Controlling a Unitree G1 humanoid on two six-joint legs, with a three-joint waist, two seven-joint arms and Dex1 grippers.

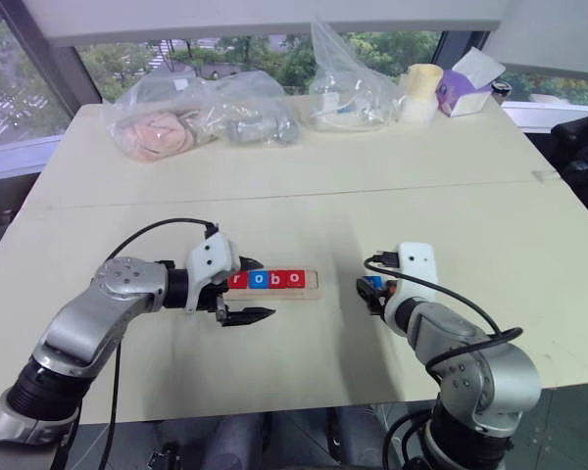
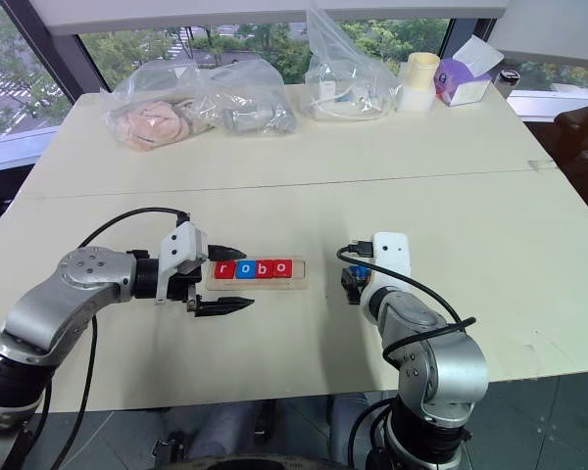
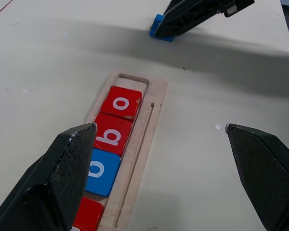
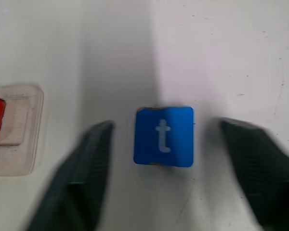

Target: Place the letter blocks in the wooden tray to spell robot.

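Four letter blocks (image 2: 254,268) spell "robo" in the wooden tray (image 2: 300,277); the blue t block (image 4: 164,136) lies on the desk (image 2: 451,215) between the right hand's (image 4: 164,168) spread fingers, while the left hand (image 3: 168,159) gapes beside the tray.

Plastic bags (image 1: 201,117), tissue box (image 1: 467,86), table (image 1: 304,186)

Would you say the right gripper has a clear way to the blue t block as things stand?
Probably yes. The right gripper is open, and the blue t block lies flat on the table between its fingers, with nothing else beside it. The wooden tray sits well off to one side.
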